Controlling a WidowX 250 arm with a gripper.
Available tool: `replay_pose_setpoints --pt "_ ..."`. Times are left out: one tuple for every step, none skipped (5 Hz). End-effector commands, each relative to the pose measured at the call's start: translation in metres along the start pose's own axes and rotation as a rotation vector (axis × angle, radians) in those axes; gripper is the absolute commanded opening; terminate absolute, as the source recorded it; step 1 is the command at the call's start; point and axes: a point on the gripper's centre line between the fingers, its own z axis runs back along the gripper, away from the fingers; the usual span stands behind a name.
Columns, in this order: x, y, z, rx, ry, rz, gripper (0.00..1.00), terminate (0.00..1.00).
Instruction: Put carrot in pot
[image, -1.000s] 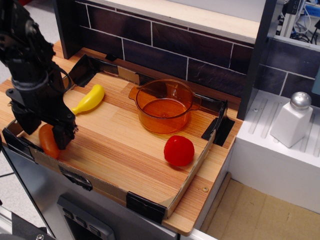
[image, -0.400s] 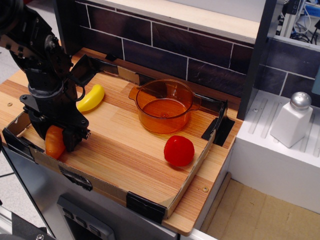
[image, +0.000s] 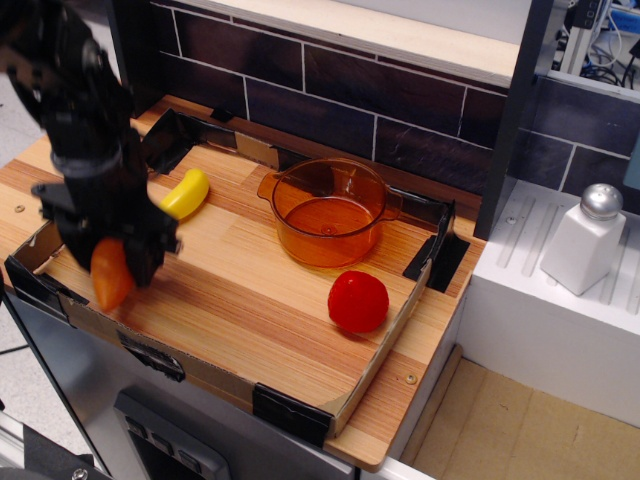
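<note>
At the left edge of the frame, the black gripper (image: 118, 262) hangs from a dark arm that comes down from the upper left corner. Its jaws are clamped on the carrot (image: 110, 274), a glossy orange stub that points downward and sticks out below and to the left of the fingers. The carrot looks raised slightly above the wooden board (image: 250, 300), though the motion blur around the arm makes the gap hard to judge.

Just right of the arm, toward the upper left of the board, lies a yellow banana (image: 185, 193), partly covered by the arm. Near the middle of the frame stands the pot (image: 328, 212), amber and see-through, upright, with a small handle on each side; nothing is visible inside it. It is well apart from the carrot. Lower right of the pot, close to it but not touching, sits a red tomato (image: 358, 301).

Low cardboard walls with black tape at the corners fence the board. On the white counter at the right edge stands a white shaker (image: 584, 238) with a metal cap.
</note>
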Motion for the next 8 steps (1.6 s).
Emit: replay_pose_setpoints --pt "0.062 -0.043 0.086 -0.078 -0.042 0.230 0.00 0.00" --pt "0.077 -0.070 0.098 -0.094 -0.159 0.268 0.00 0.00" --pt "0.085 -0.088 0.085 -0.062 -0.322 0.226 0.00 0.00" --pt "0.094 -0.104 0.066 -0.052 -0.386 0.263 0.00 0.00" --pt "0.095 -0.109 0.064 -0.055 -0.407 0.278 0.00 0.00" --pt "0.095 -0.108 0.069 -0.050 -0.418 0.293 1.00 0.00" --pt "0.096 -0.105 0.078 -0.063 -0.427 0.301 1.00 0.00" --pt "0.094 -0.097 0.101 -0.100 -0.440 0.329 1.00 0.00"
